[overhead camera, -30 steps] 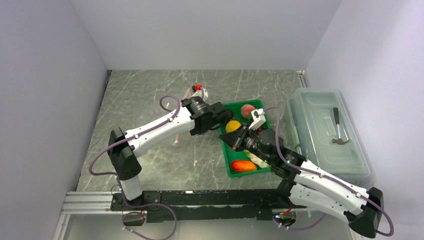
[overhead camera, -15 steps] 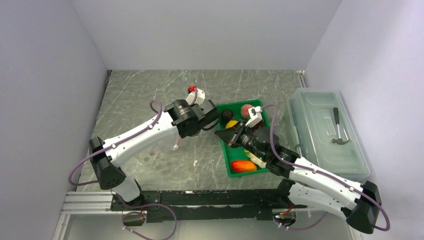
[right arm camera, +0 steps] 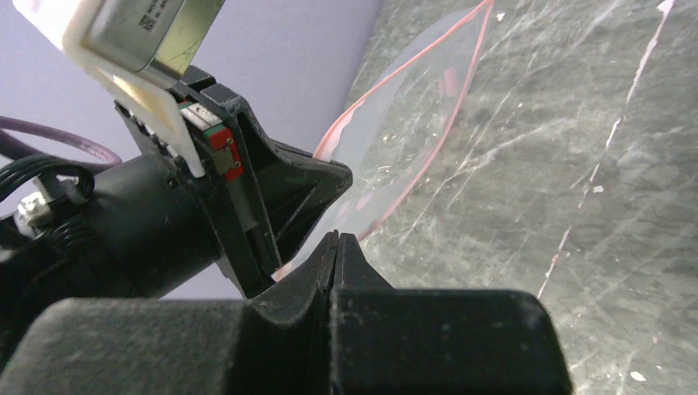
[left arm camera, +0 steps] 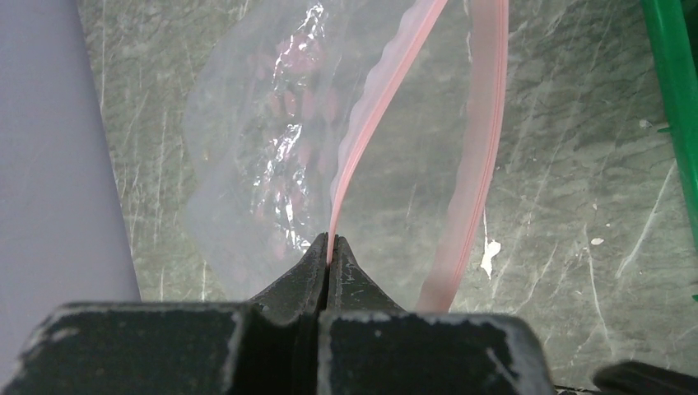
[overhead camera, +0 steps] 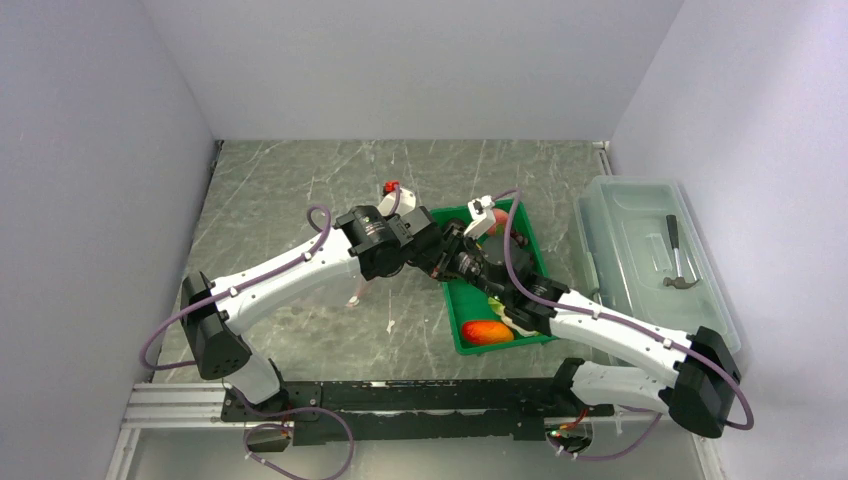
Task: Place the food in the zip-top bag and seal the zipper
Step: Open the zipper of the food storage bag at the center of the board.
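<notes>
My left gripper is shut on one pale pink zipper strip of the clear zip-top bag and holds its mouth open above the table. The other strip hangs apart from it. Pale pink printed marks show on the plastic. My right gripper is shut and empty. Its tips are beside the left gripper at the bag mouth, with the lower strip just past them. A red-orange fruit lies in the green tray.
The tray's edge is close to the right of the bag. A pinkish round fruit sits at the tray's far end, partly behind the right arm. A large clear lidded box with a grey hammer on it stands at the right.
My right gripper has moved left and away from over the tray to the left gripper and the bag mouth. The left arm has shifted slightly, still holding the strip.
</notes>
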